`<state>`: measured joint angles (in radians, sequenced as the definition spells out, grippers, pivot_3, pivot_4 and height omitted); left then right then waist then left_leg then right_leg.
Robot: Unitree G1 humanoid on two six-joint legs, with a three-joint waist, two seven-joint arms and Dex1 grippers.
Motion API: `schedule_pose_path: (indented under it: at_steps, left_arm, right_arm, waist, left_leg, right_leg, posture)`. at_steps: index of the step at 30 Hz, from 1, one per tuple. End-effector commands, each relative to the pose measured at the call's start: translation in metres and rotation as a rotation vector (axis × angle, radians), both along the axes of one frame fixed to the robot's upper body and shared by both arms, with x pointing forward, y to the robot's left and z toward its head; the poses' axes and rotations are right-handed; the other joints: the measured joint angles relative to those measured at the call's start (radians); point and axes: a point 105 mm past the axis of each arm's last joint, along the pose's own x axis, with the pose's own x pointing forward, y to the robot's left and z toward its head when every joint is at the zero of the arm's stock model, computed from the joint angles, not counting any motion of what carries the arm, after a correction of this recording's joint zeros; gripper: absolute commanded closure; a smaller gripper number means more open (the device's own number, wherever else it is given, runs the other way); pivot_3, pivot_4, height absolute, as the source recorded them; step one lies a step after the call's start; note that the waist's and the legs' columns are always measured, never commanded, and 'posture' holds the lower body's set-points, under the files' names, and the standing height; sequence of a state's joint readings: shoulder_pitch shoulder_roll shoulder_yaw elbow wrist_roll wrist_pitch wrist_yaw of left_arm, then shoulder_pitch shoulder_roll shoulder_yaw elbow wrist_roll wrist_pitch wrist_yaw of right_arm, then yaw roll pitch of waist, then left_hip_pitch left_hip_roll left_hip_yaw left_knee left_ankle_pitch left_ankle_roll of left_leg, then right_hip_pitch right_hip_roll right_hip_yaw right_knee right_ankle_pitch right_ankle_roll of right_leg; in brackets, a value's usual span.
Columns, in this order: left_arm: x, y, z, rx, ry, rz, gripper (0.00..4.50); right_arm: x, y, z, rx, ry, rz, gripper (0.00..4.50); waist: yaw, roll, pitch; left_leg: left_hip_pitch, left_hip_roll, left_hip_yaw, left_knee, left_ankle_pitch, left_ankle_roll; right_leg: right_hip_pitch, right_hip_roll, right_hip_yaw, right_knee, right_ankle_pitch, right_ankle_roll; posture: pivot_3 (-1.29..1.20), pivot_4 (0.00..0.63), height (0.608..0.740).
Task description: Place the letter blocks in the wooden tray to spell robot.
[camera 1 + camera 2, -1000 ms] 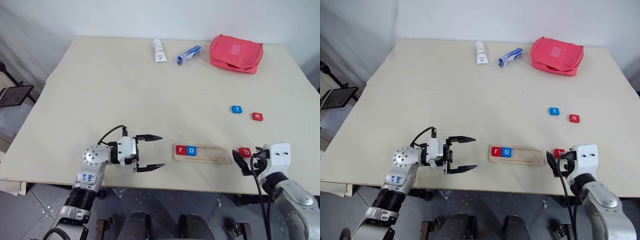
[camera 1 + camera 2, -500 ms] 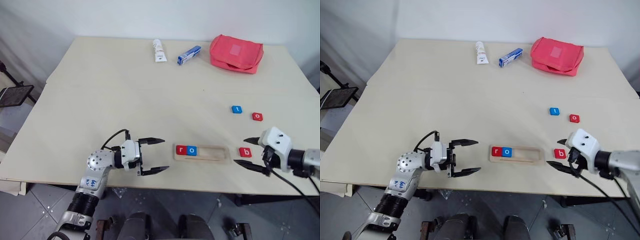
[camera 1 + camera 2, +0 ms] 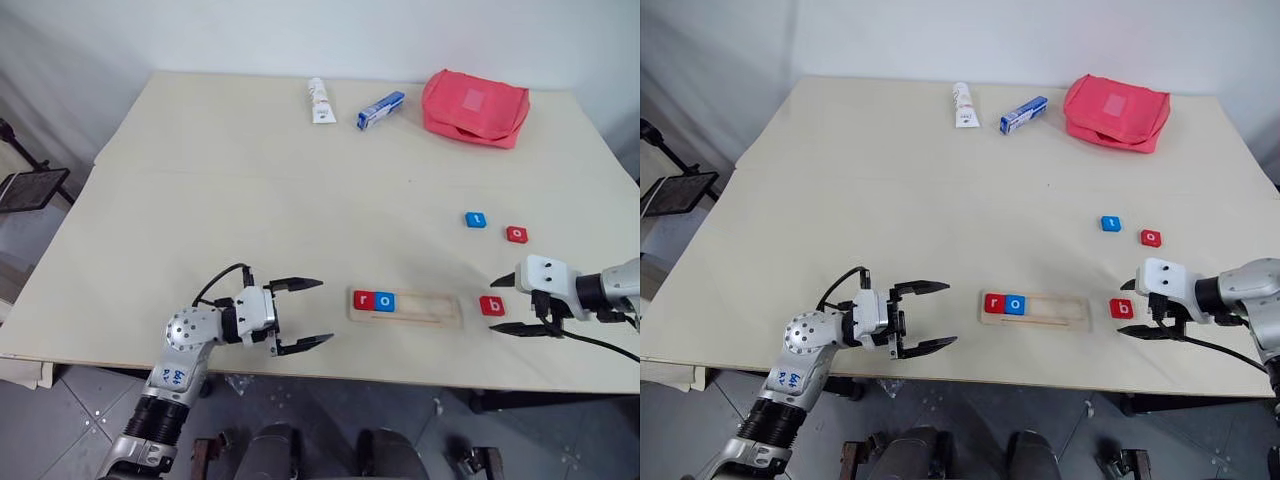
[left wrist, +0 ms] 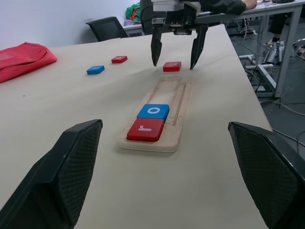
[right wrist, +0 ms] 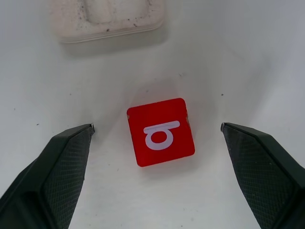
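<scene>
Wooden tray, pale and grooved, holds two glossy square tiles; red b tile lies flat between right pincer's wide-apart fingers; left pincer also gapes.

So the wooden tray sits near my edge of the table, with the r block and an o block side by side in its left end. The b block lies flat on the table just right of the tray. My right gripper sits at that block, one finger behind it and one in front (neither touching). Further back, the t block and another o block lie side by side, t on the left. My left gripper hangs left of the tray. At the far edge: tube, box, pouch, left to right.
</scene>
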<state>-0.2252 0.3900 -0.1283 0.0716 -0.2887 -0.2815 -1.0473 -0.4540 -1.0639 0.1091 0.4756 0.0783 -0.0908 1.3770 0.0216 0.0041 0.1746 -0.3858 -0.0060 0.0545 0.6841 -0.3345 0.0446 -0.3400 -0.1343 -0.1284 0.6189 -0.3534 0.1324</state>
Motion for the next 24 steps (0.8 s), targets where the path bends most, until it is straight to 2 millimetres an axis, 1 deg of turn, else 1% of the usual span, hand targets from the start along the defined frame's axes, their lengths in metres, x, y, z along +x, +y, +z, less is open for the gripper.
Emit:
schedule_pose_path:
  at_steps: [1, 5, 7, 9, 10, 12, 13, 14, 15, 17, 20, 23, 24]
  left_arm:
    - [-0.003, -0.003, 0.009, -0.012, -0.039, -0.007, 0.0]
    - [-0.001, -0.004, 0.009, -0.012, -0.038, -0.004, 0.0]
    - [0.001, -0.005, 0.009, -0.011, -0.039, -0.004, 0.0]
    - [0.003, -0.005, 0.01, -0.013, -0.04, -0.005, 0.0]
    - [0.004, -0.006, 0.01, -0.012, -0.04, -0.005, 0.0]
    - [0.01, -0.006, 0.014, -0.005, -0.051, -0.024, 0.0]
    - [0.012, -0.007, 0.015, -0.002, -0.054, -0.028, 0.0]
    - [0.015, -0.007, 0.015, 0.0, -0.056, -0.031, 0.0]
    - [0.016, -0.007, 0.015, 0.0, -0.055, -0.032, 0.0]
    - [0.018, -0.007, 0.015, 0.0, -0.057, -0.04, 0.0]
    - [0.02, -0.008, 0.015, -0.001, -0.058, -0.046, 0.0]
    - [0.023, -0.009, 0.014, 0.001, -0.056, -0.055, 0.0]
    - [0.023, -0.01, 0.014, 0.001, -0.055, -0.06, 0.0]
  right_arm:
    - [-0.005, -0.003, -0.015, -0.022, 0.064, -0.006, 0.58]
    - [-0.004, -0.006, -0.018, -0.033, 0.073, -0.017, 1.86]
    - [-0.004, -0.007, -0.018, -0.034, 0.073, -0.021, 2.38]
    - [-0.002, -0.007, -0.018, -0.029, 0.07, -0.029, 3.0]
    - [0.001, -0.007, -0.018, -0.028, 0.06, -0.038, 3.02]
    - [0.01, 0.0, 0.006, 0.028, -0.011, -0.081, 3.02]
    - [0.011, 0.002, 0.015, 0.036, -0.03, -0.088, 3.02]
    - [0.009, 0.005, 0.024, 0.028, -0.042, -0.074, 3.02]
    - [0.007, 0.007, 0.028, 0.017, -0.045, -0.064, 3.02]
    - [0.003, 0.017, 0.039, 0.039, -0.054, -0.061, 3.02]
    - [-0.003, 0.032, 0.048, 0.073, -0.035, -0.064, 3.02]
    - [-0.008, 0.067, 0.056, 0.144, -0.036, -0.012, 3.02]
    - [-0.01, 0.076, 0.057, 0.16, -0.034, 0.001, 3.02]
  waist:
    - [0.001, -0.001, 0.0]
    - [0.0, -0.001, -0.001]
    - [0.0, -0.002, -0.001]
    - [0.0, -0.002, -0.001]
    - [0.0, -0.002, -0.001]
    - [0.0, -0.002, -0.001]
    - [0.0, -0.002, -0.001]
    - [0.001, -0.001, 0.0]
    - [0.002, 0.0, 0.0]
    - [0.002, 0.0, 0.0]
    - [0.003, 0.0, 0.0]
    - [0.003, 0.0, 0.0]
    - [0.003, 0.0, 0.0]
  left_leg:
    - [0.0, 0.0, -0.001, 0.0, 0.0, 0.0]
    - [0.001, 0.0, -0.001, 0.001, 0.0, 0.0]
    - [0.001, 0.0, -0.001, 0.002, 0.0, 0.0]
    - [0.001, 0.0, -0.001, 0.003, 0.0, 0.0]
    - [0.001, 0.0, -0.001, 0.004, 0.0, 0.0]
    - [0.0, 0.0, -0.001, 0.005, 0.0, 0.0]
    - [0.0, 0.0, -0.001, 0.005, 0.0, 0.0]
    - [0.0, 0.0, -0.001, 0.005, 0.0, 0.0]
    - [-0.001, 0.0, -0.001, 0.006, 0.0, 0.0]
    - [-0.002, 0.0, -0.001, 0.006, 0.0, 0.0]
    - [-0.003, 0.0, -0.002, 0.003, 0.0, 0.0]
    - [-0.003, 0.0, -0.002, 0.002, 0.0, 0.0]
    - [-0.003, 0.0, -0.002, 0.002, 0.0, 0.0]
  right_leg:
    - [0.0, 0.0, 0.0, 0.0, 0.0, 0.0]
    - [0.002, 0.0, -0.001, 0.0, 0.0, 0.0]
    - [0.002, 0.0, 0.0, 0.0, 0.0, 0.0]
    - [0.003, 0.0, 0.0, 0.0, 0.0, 0.0]
    - [0.003, 0.0, 0.0, 0.0, 0.0, 0.0]
    - [0.003, 0.0, 0.0, 0.0, 0.0, 0.0]
    - [0.004, 0.0, 0.0, 0.0, 0.0, 0.0]
    - [0.003, 0.0, 0.0, 0.0, 0.0, 0.0]
    - [0.002, 0.0, 0.0, 0.001, 0.0, 0.0]
    - [0.0, 0.0, 0.0, 0.002, 0.0, 0.0]
    - [-0.001, 0.0, -0.001, 0.002, 0.0, 0.0]
    - [-0.002, 0.0, -0.002, 0.002, 0.0, 0.0]
    - [-0.001, 0.0, -0.002, 0.001, 0.0, 0.0]
  posture:
    - [0.0, 0.15, 0.74]
    - [0.0, 0.15, 0.74]
    - [0.0, 0.15, 0.74]
    - [0.0, 0.15, 0.74]
    - [0.0, 0.15, 0.74]
    - [0.0, 0.15, 0.74]
    - [0.0, 0.15, 0.74]
    - [0.0, 0.15, 0.74]
    - [0.0, 0.15, 0.74]
    - [0.0, 0.15, 0.74]
    - [0.0, 0.15, 0.74]
    - [0.0, 0.15, 0.74]
    - [0.0, 0.15, 0.74]
